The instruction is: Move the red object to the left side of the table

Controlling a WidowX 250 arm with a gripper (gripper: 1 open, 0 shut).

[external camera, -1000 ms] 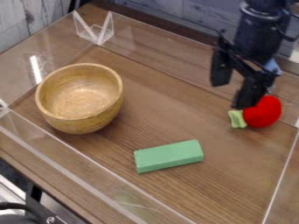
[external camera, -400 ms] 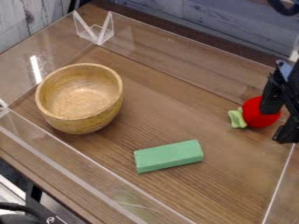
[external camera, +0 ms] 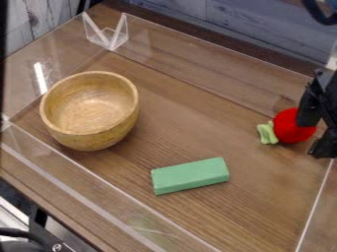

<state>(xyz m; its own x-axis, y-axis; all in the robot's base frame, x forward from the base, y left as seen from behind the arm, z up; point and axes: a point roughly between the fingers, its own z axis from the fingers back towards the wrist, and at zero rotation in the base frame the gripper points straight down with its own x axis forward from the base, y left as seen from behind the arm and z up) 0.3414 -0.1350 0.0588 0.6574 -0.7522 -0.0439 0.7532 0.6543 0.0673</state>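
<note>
The red object (external camera: 286, 125), a small round toy fruit with a green leafy stub on its left, lies near the right edge of the wood-grain table (external camera: 198, 118). My dark gripper (external camera: 314, 138) has come down right against the fruit's right side and hides part of it. Its fingers (external camera: 324, 138) stand apart, so it is open. I cannot tell whether the fruit sits between the fingers or just beside them. The upper part of the arm runs out of view at the right edge.
A wooden bowl (external camera: 90, 108) sits on the left half of the table. A green rectangular block (external camera: 190, 175) lies near the front centre. Clear acrylic walls (external camera: 309, 217) edge the tabletop, and a small clear stand (external camera: 105, 32) is at the back left.
The gripper has dropped from above and left of the fruit to low on its right side, at the frame's edge. The fruit, bowl and block have not moved.
</note>
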